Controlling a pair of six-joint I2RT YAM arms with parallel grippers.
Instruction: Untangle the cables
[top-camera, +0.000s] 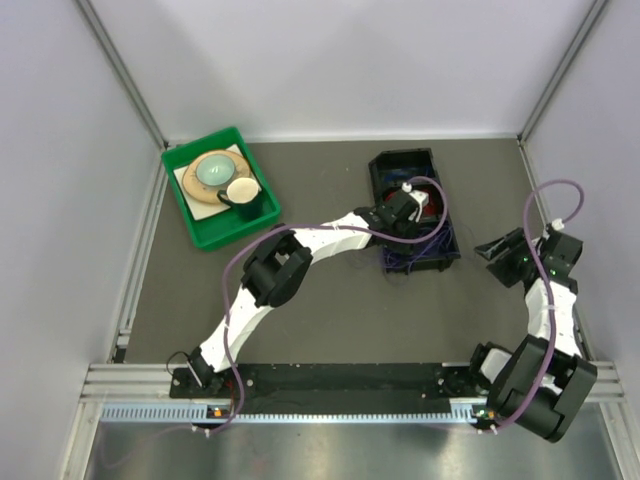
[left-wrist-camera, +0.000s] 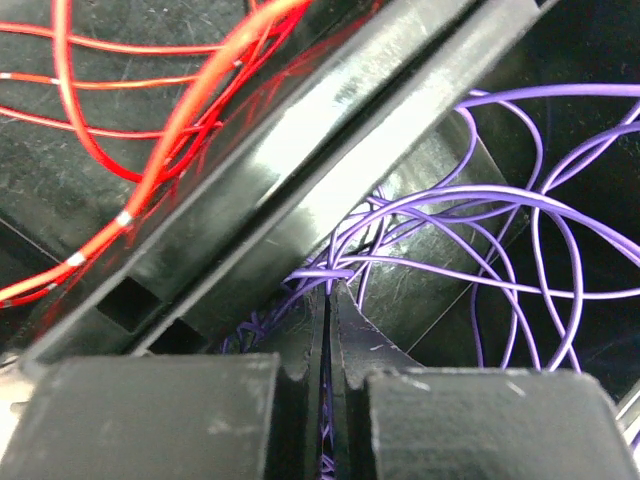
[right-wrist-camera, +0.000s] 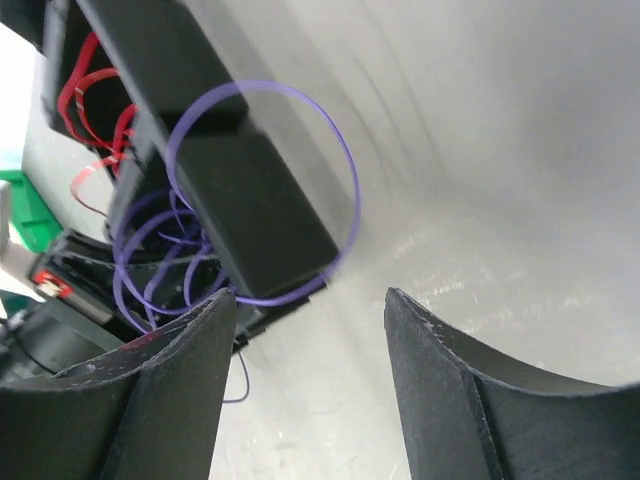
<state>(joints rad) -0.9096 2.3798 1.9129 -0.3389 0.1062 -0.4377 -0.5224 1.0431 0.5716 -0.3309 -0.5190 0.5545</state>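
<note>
**Left gripper pinched on purple strands in the black bin; right gripper open beside it**

The dark table (top-camera: 330, 320) has two arms bolted at its near edge. The left arm (top-camera: 250, 300) bends out across the middle and reaches into the black bin (top-camera: 385, 165) at the far centre. The right arm (top-camera: 545, 310) stands folded at the right side, its wrist turned towards that bin but well apart from it.

At the far left sits a green bin (top-camera: 200, 232) holding a pale plate (top-camera: 192, 185), a bluish bowl (top-camera: 213, 170) on top of it, and a dark cup (top-camera: 241, 192) beside the bowl.

The black bin is split by dividing walls (left-wrist-camera: 300, 180). The red cables (left-wrist-camera: 150, 160) lie in loose loops in the middle compartment. The purple cables (left-wrist-camera: 520, 210) fill the near one in a loose tangle, and one purple loop (right-wrist-camera: 355, 195) spills out around the bin's corner.

The left gripper (left-wrist-camera: 328, 295) is down in the purple side with its jaws pressed together, and several purple strands gather at the tips and run down between them, so it has hold of those.

The right gripper (right-wrist-camera: 310, 320) hangs just off the bin with its jaws spread apart and nothing between them. The purple loop sits beyond its fingers (right-wrist-camera: 160, 390), not touching them.
</note>
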